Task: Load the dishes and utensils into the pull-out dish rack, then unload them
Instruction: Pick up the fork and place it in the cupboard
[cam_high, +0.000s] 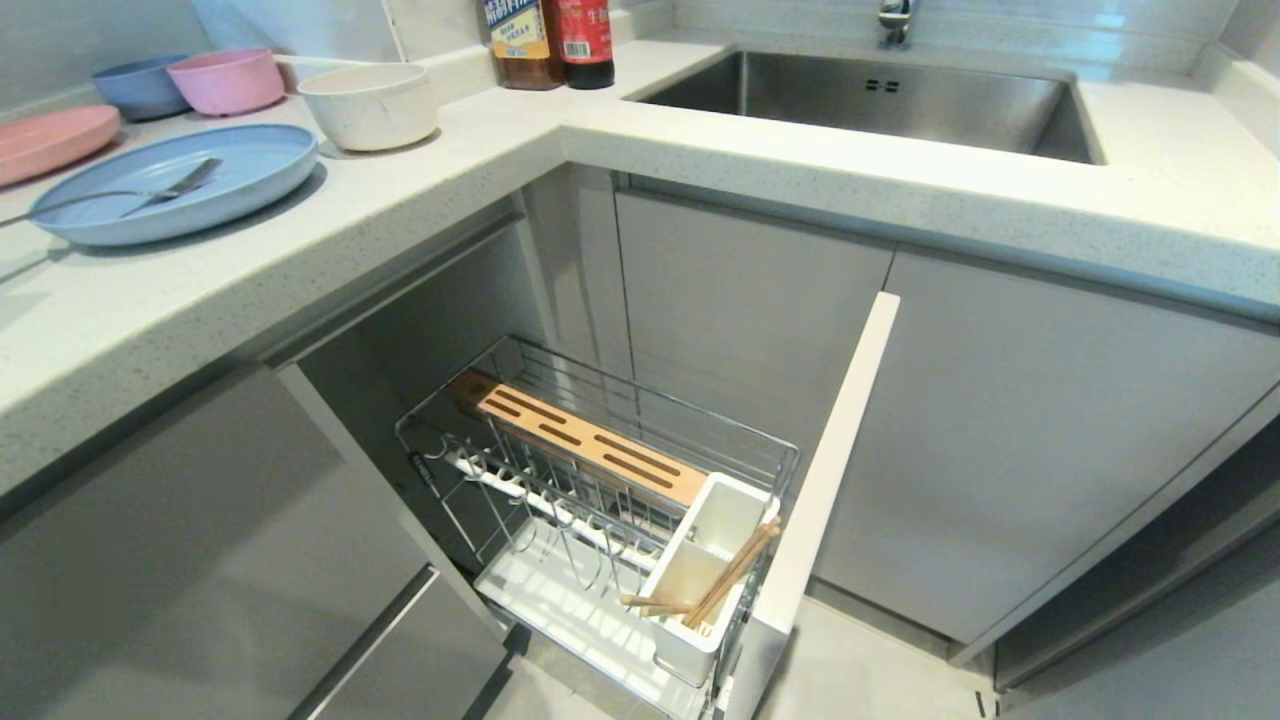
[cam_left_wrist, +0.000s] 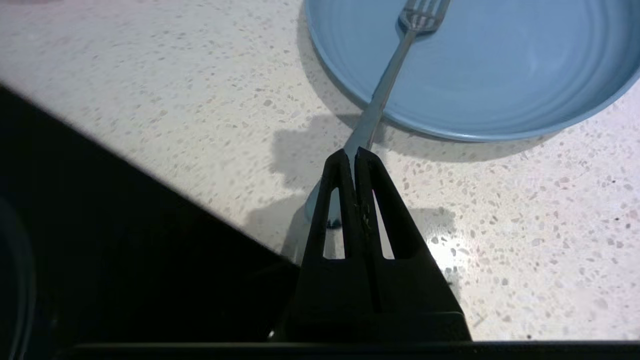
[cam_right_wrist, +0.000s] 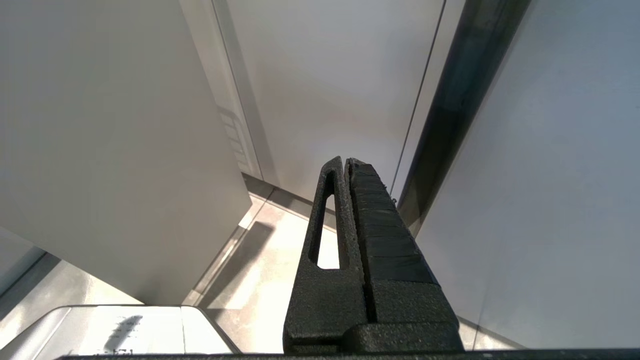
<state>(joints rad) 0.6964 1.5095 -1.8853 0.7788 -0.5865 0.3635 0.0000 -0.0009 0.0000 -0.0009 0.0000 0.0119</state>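
The pull-out dish rack (cam_high: 600, 500) stands drawn out of the lower cabinet at the bottom centre of the head view, its pale front panel (cam_high: 830, 460) seen edge-on to the right. Its far end is partly shadowed under the counter, and its lower front corner is cut off by the frame edge. A slotted wooden strip (cam_high: 590, 440) runs along the chrome wire, and the white utensil holder (cam_high: 705, 575) at the near end carries the chopsticks (cam_high: 735, 570), leaning crosswise. On the speckled countertop (cam_high: 420, 190) at upper left sit a light-blue plate (cam_high: 240, 185) with a fork (cam_high: 160, 190) lying across it, an off-white bowl (cam_high: 370, 105), a pink bowl (cam_high: 228, 80), a blue bowl (cam_high: 140, 88) and a pink plate (cam_high: 50, 140) cut by the left edge. Two bottles (cam_high: 550, 40), tops cropped, stand beside the steel sink (cam_high: 870, 100). Neither arm appears here.

In the left wrist view, the left gripper (cam_left_wrist: 354, 157) has its fingers pressed together on nothing, above the fork's handle (cam_left_wrist: 367, 127) just outside the plate rim (cam_left_wrist: 350, 95); the tines rest inside the plate at the top of the frame, their tips cut off. The handle's end shows beside the left finger and through its slot. The lower left is dark and unreadable.

In the right wrist view, the right gripper (cam_right_wrist: 347, 162) is closed on nothing, pointing at grey cabinet fronts (cam_right_wrist: 100, 150) and pale floor (cam_right_wrist: 265, 280).
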